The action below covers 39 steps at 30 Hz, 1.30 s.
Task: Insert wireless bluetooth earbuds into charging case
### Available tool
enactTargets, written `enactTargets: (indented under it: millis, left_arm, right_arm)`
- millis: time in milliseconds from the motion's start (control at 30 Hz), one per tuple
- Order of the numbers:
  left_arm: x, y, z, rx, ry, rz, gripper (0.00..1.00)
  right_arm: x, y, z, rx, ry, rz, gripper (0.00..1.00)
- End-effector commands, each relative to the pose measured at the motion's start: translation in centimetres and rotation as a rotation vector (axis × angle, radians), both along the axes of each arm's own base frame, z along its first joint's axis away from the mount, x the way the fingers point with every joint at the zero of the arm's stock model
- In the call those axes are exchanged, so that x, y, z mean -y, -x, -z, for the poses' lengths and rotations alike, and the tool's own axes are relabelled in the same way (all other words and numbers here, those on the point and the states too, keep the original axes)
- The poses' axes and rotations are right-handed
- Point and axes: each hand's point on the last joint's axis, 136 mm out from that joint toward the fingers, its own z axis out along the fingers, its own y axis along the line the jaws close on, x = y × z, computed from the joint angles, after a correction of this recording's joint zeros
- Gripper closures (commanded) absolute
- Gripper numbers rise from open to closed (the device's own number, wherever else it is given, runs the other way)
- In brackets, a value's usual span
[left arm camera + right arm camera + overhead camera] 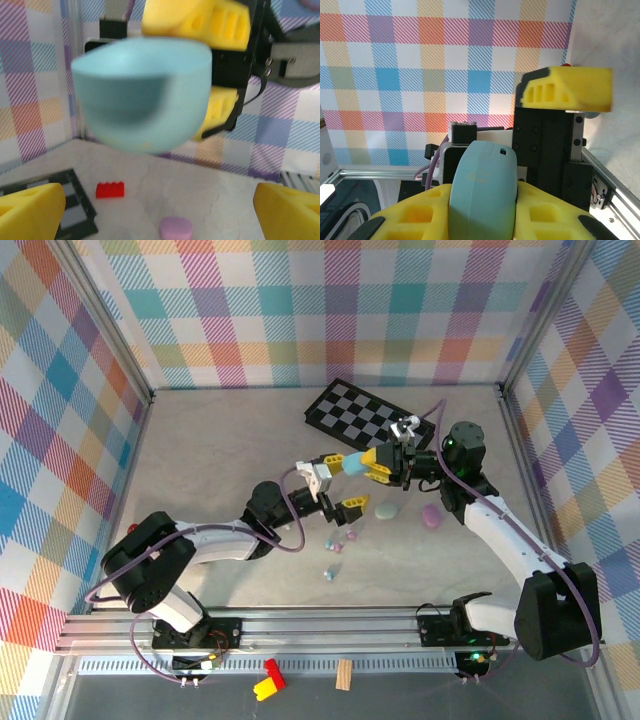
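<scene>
Pale blue and pebble-shaped, the blue case [352, 466] hangs in mid-air above the middle of the bench [220, 460], clenched between the yellow pads of the right pincer [367, 464]. From the right wrist it sits edge-on in that grip and looks closed, though I cannot be sure of the lid. The left pincer [341, 484] stands released, its jaws spread wide just beside the case and touching nothing; from its own camera the case floats ahead of it with both pads well apart at the lower corners. The earbuds [350, 534] lie loose on the bench, nearer than the raised case, a few tiny pastel bits close together and one bluish bud [328, 573] nearer yet. A greenish case [387, 510] and a purple case [432, 515] rest to their right. My reading is that the case is being presented and no bud has gone in yet, so the task is early. Next, I think, the left pincer closes on the case and the right one lets go, then the free pincer must drop to the bench and nip one small, slippery bud cleanly.
</scene>
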Motion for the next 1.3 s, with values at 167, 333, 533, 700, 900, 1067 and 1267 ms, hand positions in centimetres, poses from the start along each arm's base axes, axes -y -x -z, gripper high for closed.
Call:
enactTargets:
  millis: [167, 333, 533, 700, 900, 1067, 1267]
  left_arm:
    - [-0.5, 0.2, -5.1, 0.107, 0.109, 0.111, 0.16]
    - [-0.3, 0.3, -5.7, 0.101, 0.118, 0.149, 0.2]
    - [0.2, 0.2, -6.4, 0.086, 0.133, 0.177, 0.24]
    - [0.3, 0.0, -6.7, 0.063, 0.144, 0.186, 0.32]
    - [0.4, -0.1, -6.7, 0.052, 0.148, 0.193, 0.39]
    - [0.6, -0.1, -6.6, 0.051, 0.144, 0.2, 0.41]
    - [0.6, 0.0, -6.9, 0.053, 0.149, 0.203, 0.48]
  right_arm:
    - [0.6, -0.2, -3.2, 0.084, -0.048, 0.024, 0.96]
    - [1.0, -0.7, -3.9, 0.102, -0.065, 0.043, 0.96]
    - [1.0, -0.9, -3.8, 0.11, -0.063, 0.039, 0.96]
    - [0.9, -0.9, -3.8, 0.113, -0.062, 0.035, 0.97]
    - [1.0, -0.8, -3.8, 0.117, -0.064, 0.035, 0.97]
    - [1.0, -0.7, -3.9, 0.119, -0.066, 0.037, 0.98]
    - [1.0, -0.6, -3.9, 0.118, -0.065, 0.037, 0.99]
